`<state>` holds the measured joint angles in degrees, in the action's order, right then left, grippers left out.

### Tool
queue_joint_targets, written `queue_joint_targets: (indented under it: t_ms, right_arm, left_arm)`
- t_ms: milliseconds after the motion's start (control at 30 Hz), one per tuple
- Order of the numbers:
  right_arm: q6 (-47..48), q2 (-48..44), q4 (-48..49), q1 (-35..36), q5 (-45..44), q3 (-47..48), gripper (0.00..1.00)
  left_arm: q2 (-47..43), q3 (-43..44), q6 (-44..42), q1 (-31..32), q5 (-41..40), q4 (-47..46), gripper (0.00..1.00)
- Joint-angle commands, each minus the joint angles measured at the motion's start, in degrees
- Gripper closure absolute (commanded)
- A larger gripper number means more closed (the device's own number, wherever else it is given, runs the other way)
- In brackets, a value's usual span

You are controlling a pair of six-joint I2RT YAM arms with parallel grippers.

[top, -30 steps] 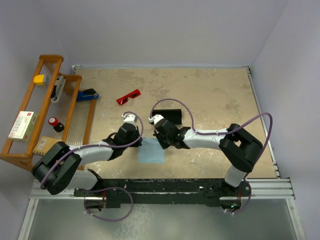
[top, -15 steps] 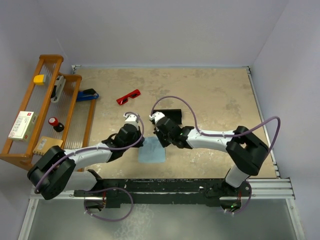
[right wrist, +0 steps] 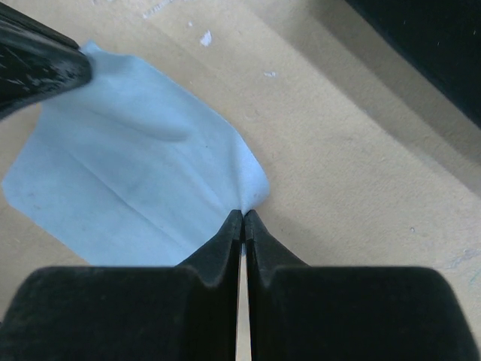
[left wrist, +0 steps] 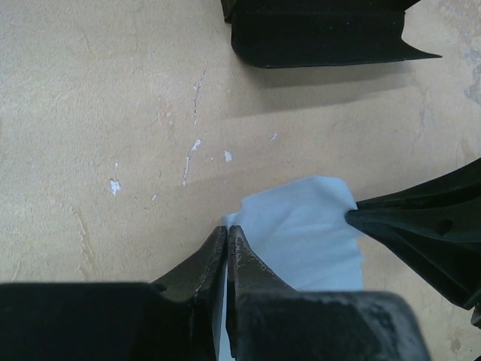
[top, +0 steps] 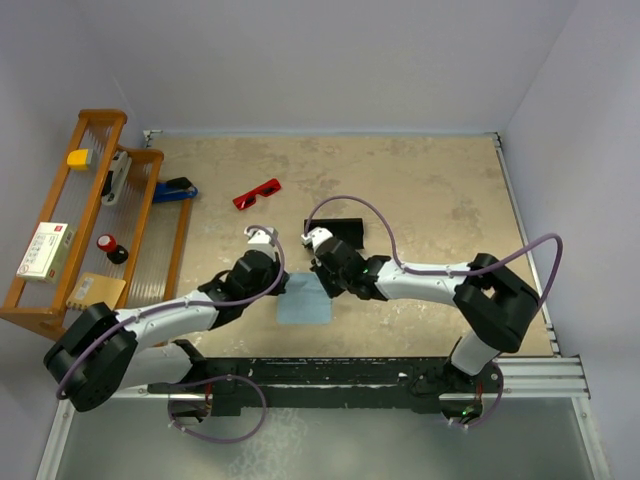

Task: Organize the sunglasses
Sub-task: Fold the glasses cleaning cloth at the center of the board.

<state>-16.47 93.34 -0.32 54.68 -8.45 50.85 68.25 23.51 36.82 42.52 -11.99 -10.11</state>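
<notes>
Left gripper [left wrist: 227, 232] closed tight on one corner of the blue cloth [left wrist: 301, 233]; right gripper [right wrist: 242, 216] closed on another corner; sunglasses [top: 257, 193] well beyond both fingertips.

Bright, even diffuse light, soft faint shadows, top view sharp, wrist views slightly soft up close

beige table [top: 420, 190] carries red sunglasses [top: 257, 193]; black case [top: 348, 232]; blue cloth [top: 305, 308]; wooden rack [top: 148, 157]

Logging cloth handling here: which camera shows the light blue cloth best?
Right wrist: most of the light blue cloth shows, a corner pinched in the right gripper. Left wrist shows one end only; top external shows it small, partly under the arms.
</notes>
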Motion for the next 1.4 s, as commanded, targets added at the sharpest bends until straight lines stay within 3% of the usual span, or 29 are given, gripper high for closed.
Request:
queue_joint_targets:
  t_ms: [0, 1367]
  right_arm:
    - [0.6, -2.4, 1.1, -0.3, -1.9, -1.3, 0.94]
    - [-0.8, -6.5, 3.1, 4.1, 2.0, -5.7, 0.91]
  left_arm:
    - [-2.0, -1.4, 0.4, 1.0, -0.6, -0.7, 1.0]
    - [-5.3, -4.9, 4.0, 6.5, -4.5, -0.6, 1.0]
